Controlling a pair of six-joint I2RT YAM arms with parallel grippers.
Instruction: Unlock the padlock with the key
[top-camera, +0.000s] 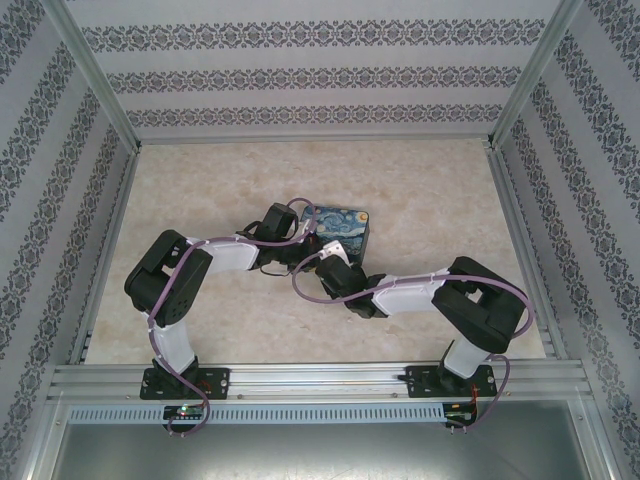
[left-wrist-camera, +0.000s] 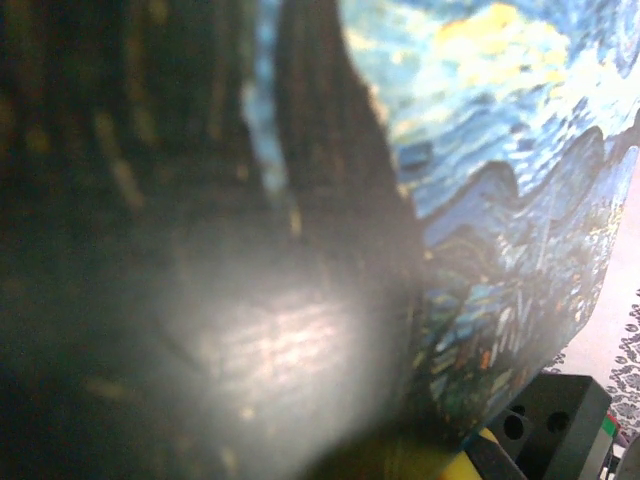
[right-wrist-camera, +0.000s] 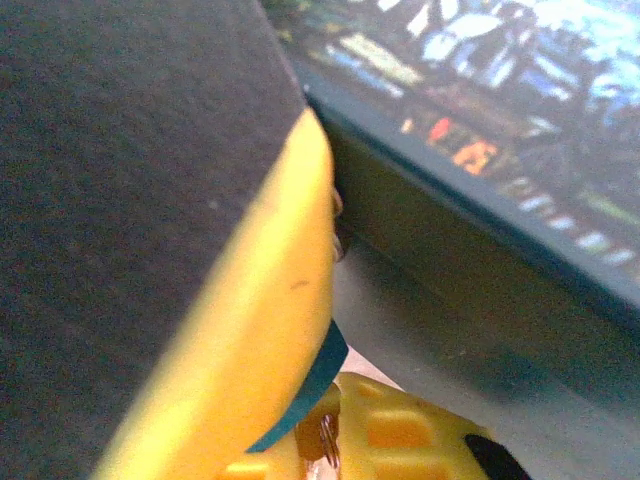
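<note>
- The left arm (top-camera: 170, 290) is seen in the top view bent at its elbow towards 9 o'clock, with its forearm laid across the table (top-camera: 430, 190) towards the middle.
- The left gripper (top-camera: 298, 222) is held at the 6 o'clock edge of the painted box (top-camera: 345, 225). Touching or just beside cannot be told. How far its jaws stand apart cannot be told either, as its wrist view is blurred by a dark surface pressed close to the lens.
- In that wrist view the swirled blue and yellow lid of the painted box (left-wrist-camera: 520, 150) is seen from 12 to 4 o'clock. A yellow pad (left-wrist-camera: 445, 465) and a black block with round holes (left-wrist-camera: 550, 420) are seen at 5 o'clock.
- The right gripper (top-camera: 322, 252) is set at the 6 o'clock edge of the box, just beside the left gripper.
- In the right wrist view the right gripper (right-wrist-camera: 320, 400) is shown with its two yellow pads (right-wrist-camera: 270, 330) brought close together, and a thin teal edge is seen beside them near 6 o'clock.
- A small metal glint (right-wrist-camera: 325, 440) is seen just under the teal edge. Whether it is the key cannot be told.
- The dark side wall and lid of the box (right-wrist-camera: 480, 100) are seen at 1 to 3 o'clock, just behind the pads.
- The right arm (top-camera: 470, 300) is folded at 4 o'clock of the table.
</note>
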